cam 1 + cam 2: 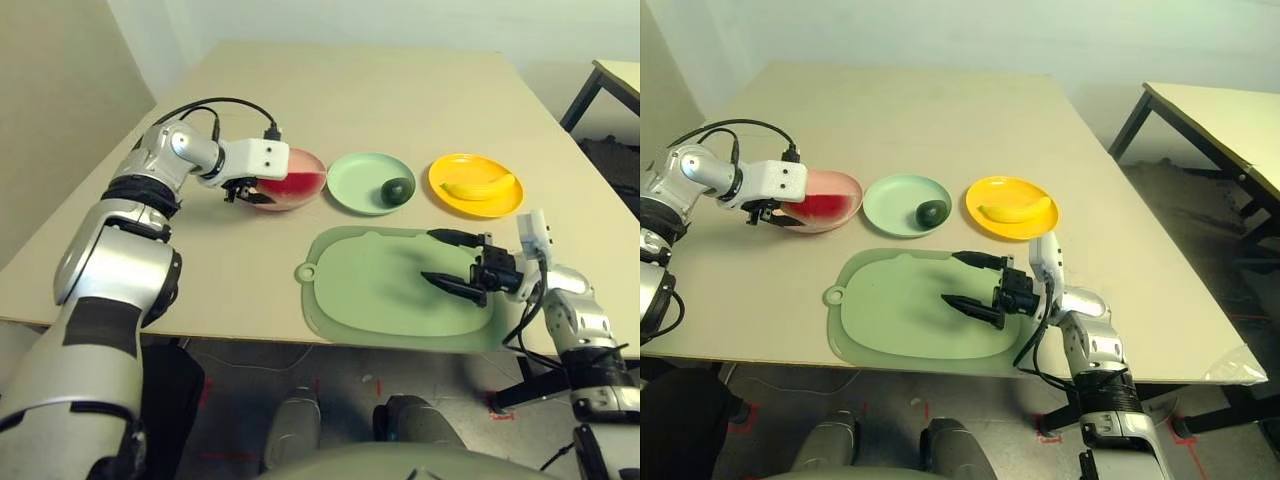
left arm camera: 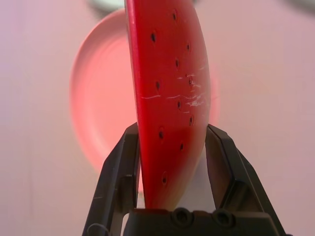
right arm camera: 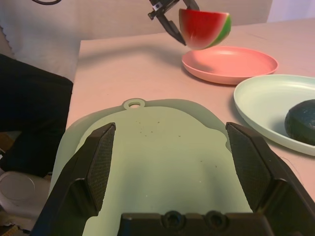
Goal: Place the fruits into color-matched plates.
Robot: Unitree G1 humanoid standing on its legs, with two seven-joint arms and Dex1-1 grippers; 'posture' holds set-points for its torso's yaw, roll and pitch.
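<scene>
Watermelon wedge [image 3: 204, 28], clamped in the left gripper [image 1: 243, 187] fingers, hangs above the pink plate [image 3: 229, 64] at 10 o'clock; lower centred before releasing. Right gripper [image 1: 452, 262] fingers gape wide, empty.

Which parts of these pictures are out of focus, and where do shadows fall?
Left wrist view: the watermelon is sharp, the pink plate behind it blurred. Left eye view: the right gripper throws a soft shadow on the mat. Right wrist view: its fingers are sharp.
</scene>
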